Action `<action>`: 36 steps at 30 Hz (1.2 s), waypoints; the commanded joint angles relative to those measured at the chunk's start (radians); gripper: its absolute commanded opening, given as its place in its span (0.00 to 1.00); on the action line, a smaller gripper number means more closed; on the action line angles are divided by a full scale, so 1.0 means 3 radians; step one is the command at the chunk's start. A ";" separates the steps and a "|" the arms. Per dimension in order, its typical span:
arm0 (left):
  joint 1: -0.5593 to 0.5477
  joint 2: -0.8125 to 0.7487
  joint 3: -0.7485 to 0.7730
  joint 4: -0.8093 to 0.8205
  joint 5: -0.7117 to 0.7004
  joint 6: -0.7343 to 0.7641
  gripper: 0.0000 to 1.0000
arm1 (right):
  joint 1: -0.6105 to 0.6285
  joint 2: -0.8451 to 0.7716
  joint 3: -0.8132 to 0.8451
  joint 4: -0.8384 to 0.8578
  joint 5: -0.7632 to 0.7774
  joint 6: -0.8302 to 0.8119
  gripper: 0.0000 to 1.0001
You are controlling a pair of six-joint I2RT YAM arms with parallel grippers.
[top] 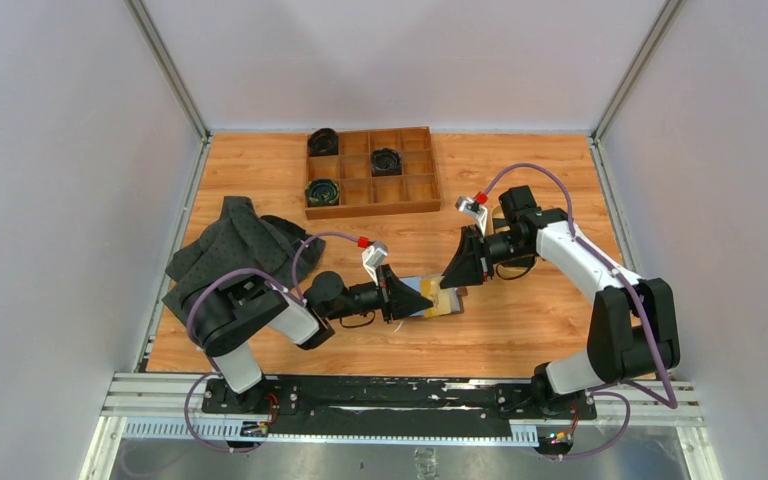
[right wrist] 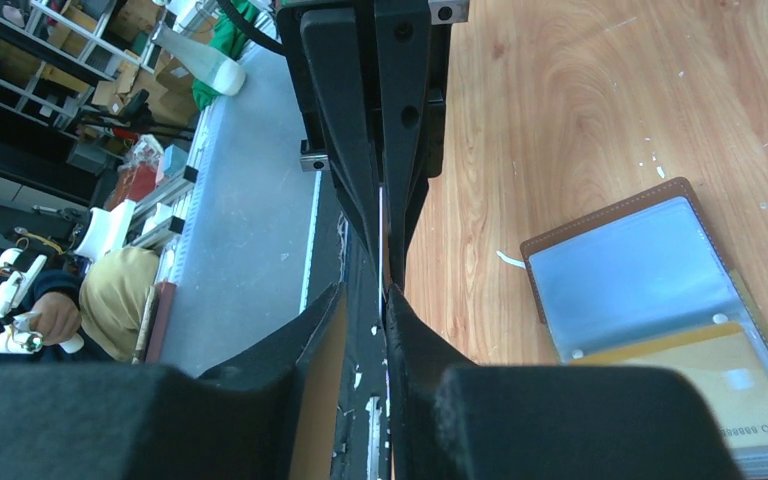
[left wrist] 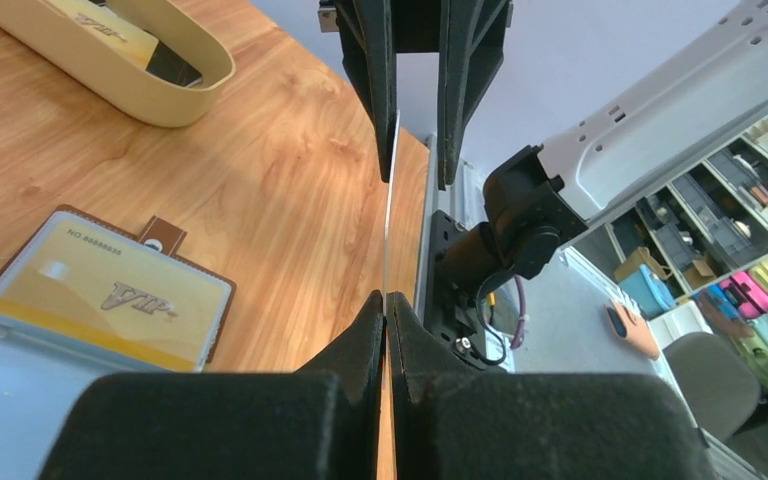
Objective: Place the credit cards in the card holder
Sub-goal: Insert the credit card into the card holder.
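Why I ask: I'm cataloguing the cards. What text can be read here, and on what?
"VIP": on the holder card, the gold one lying in the holder.
"NO" and a row of digits: the same card's top corner; the digits are too blurred to read.
Dish card, in the dish: its lettering is cut off and unreadable.

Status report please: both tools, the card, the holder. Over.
Left tool shut on thin edge-on card. Right tool open around its far end. Brown leather card holder lies open, yellow-gold card sleeved. Tan oval dish stands aside.
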 commanded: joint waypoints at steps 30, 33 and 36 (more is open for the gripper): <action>0.0246 -0.2328 -0.0683 -0.1920 -0.1044 0.0777 0.74 | -0.0288 -0.0620 -0.1266 0.2796 0.0637 0.2660 0.00; 0.0246 -0.2984 -0.0803 -0.2259 -0.1442 0.0773 0.98 | -0.0292 -0.0667 -0.1445 0.3089 0.0819 0.2932 0.00; 0.0246 -0.3452 -0.1017 -0.2407 -0.1894 0.0453 1.00 | -0.0328 -0.0613 -0.1619 0.3354 0.0854 0.3174 0.00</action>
